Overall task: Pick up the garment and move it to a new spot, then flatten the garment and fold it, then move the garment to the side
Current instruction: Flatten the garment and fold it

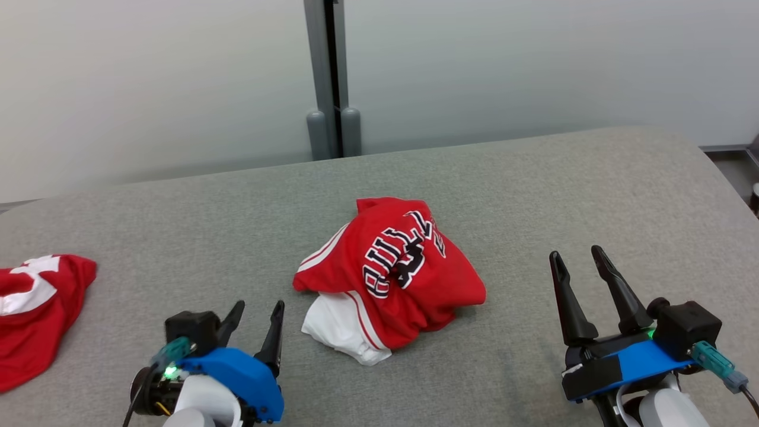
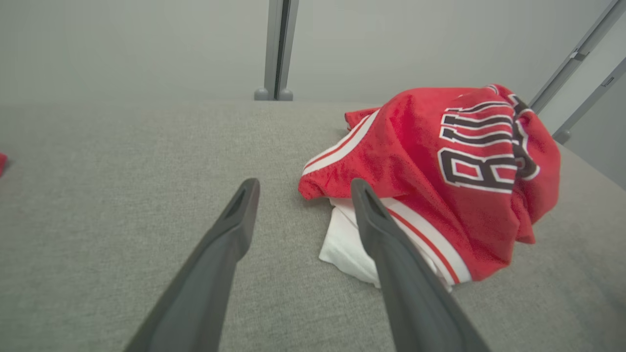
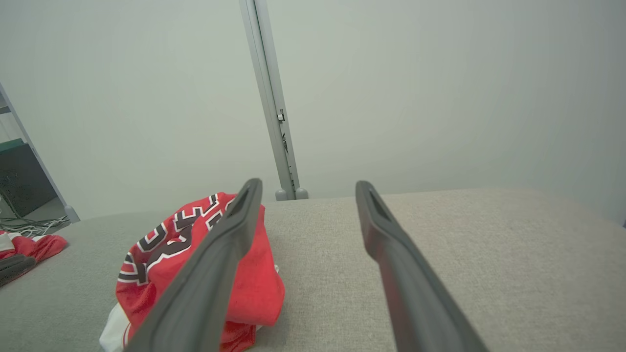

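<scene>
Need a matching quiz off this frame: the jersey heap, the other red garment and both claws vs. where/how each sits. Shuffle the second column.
Column 1
1. crumpled jersey
2. second red garment
3. left claw
4. right claw

Column 2
A. open, empty, lower right of the head view
B. far left of the head view, cut off by the frame
C. heaped mid-surface, lettering facing up
D. open, empty, just beside the jersey's white part

Pairs: 1-C, 2-B, 3-D, 4-A
</scene>
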Motion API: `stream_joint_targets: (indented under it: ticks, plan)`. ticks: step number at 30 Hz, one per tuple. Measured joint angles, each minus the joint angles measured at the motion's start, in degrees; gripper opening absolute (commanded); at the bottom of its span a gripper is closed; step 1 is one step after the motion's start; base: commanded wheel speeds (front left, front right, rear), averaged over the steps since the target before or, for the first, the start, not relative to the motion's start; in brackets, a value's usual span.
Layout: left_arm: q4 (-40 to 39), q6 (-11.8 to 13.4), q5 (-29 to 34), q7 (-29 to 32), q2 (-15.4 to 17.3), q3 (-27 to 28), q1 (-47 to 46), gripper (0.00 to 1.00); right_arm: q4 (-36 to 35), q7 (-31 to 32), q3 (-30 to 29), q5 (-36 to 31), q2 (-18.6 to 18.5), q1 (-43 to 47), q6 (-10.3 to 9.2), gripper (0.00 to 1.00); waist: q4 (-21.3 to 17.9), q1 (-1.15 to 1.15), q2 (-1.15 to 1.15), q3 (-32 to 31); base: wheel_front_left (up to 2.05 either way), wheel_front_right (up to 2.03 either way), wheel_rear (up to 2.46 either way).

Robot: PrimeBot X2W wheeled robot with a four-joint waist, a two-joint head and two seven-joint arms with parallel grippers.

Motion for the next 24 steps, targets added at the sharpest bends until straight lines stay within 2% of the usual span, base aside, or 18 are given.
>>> stream_joint_targets:
  ticks: [4,5,8,16,17,18,19,20,24]
  plan:
    - [4.4,-0.8,-1.9,8.8,0.2,-1.9,-3.6,1.0,0.0,0.0,0.4,0.1,0.0,-0.5,0.0,1.0,-1.8,0.0,0.0,1.1,0.0,0.0,0.0]
    - [4.4,-0.8,-1.9,8.8,0.2,-1.9,-3.6,1.0,0.0,0.0,0.4,0.1,0.0,-0.5,0.0,1.0,-1.8,0.0,0.0,1.1,0.0,0.0,0.0]
    - [8.5,-1.3,-3.4,14.4,0.5,-3.2,-6.6,1.0,-0.1,0.0,0.4,0.3,0.0,-1.3,0.01,1.0,-3.8,0.0,0.0,2.4,0.0,0.0,0.0]
    - [15.6,-1.8,-2.9,16.4,1.1,-6.0,-11.6,1.0,-0.2,0.0,1.0,0.5,0.0,-2.6,0.0,1.0,-7.0,0.0,0.0,4.8,0.0,0.0,0.0]
    - [16.6,-1.8,-3.1,16.4,1.1,-6.2,-12.2,0.93,-0.2,0.0,1.0,0.5,0.1,-2.8,0.0,1.0,-7.3,0.0,0.0,5.0,0.0,0.0,0.0]
    - [17.4,-1.9,-3.4,16.4,1.1,-6.6,-12.7,0.49,-0.2,0.0,1.1,0.5,0.1,-3.0,0.0,1.0,-7.5,0.0,0.0,5.2,0.0,0.0,0.0]
    - [18.1,-1.9,-3.5,16.2,1.1,-6.9,-13.1,0.16,-0.2,0.0,1.2,0.5,0.1,-3.1,0.01,1.0,-7.6,0.01,0.0,5.2,0.0,0.0,0.0]
    - [18.6,-1.9,-3.8,15.5,1.0,-7.0,-13.4,0.0,-0.2,0.0,1.1,0.5,0.2,-3.2,0.0,1.0,-7.6,0.0,0.0,5.2,0.0,0.0,0.0]
    - [19.5,-2.0,-4.5,13.4,0.8,-7.8,-14.0,0.0,-0.2,0.0,0.3,0.5,0.2,-3.1,0.0,1.0,-6.9,0.0,0.0,4.7,0.0,0.0,0.0]
